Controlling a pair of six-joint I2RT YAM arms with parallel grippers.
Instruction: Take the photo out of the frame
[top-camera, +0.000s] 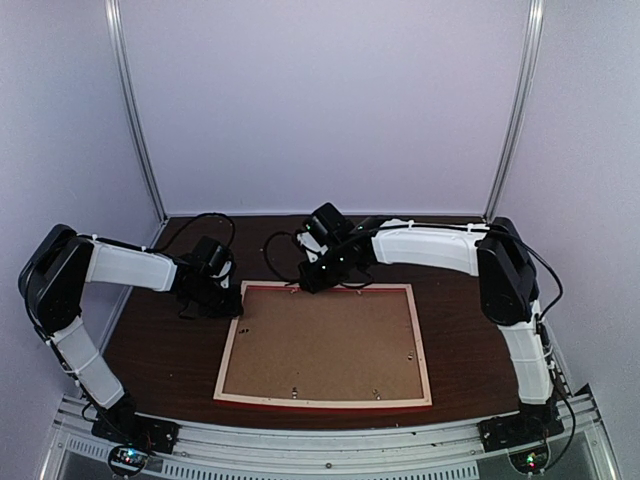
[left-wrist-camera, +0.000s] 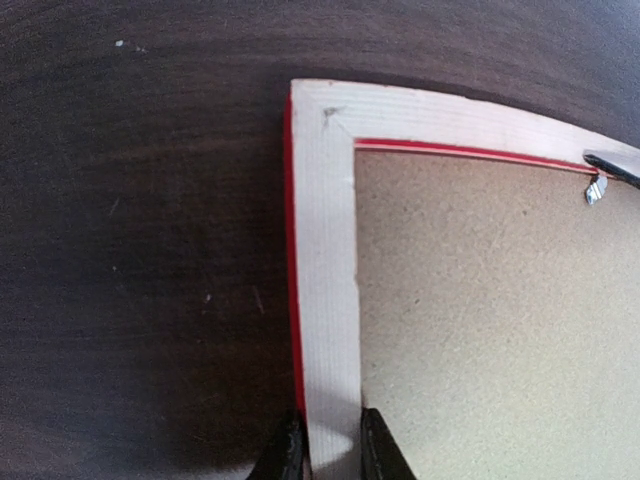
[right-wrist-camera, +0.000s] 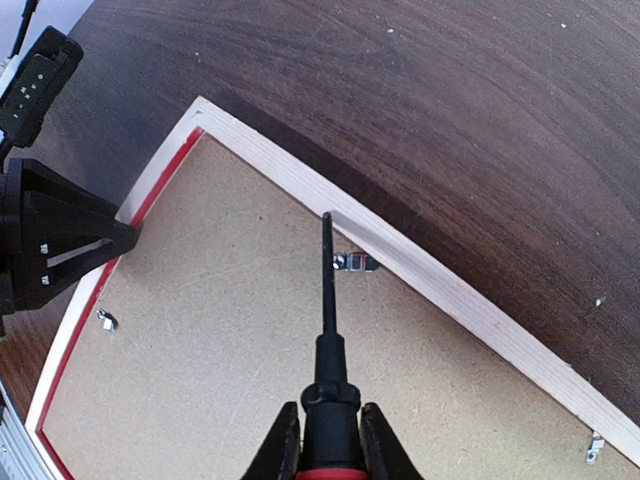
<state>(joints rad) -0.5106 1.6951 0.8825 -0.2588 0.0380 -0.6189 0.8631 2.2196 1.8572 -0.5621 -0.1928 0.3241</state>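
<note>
Fingers of the left gripper pinch the pale back rim of the thin red rectangular picture frame, face-down on the dark wooden table; the right gripper clamps a black, red-handled tool, tip by a small metal clip.

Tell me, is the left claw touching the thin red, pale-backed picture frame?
Touching. The left wrist view shows the left claw pinching the frame by its pale rim.
</note>
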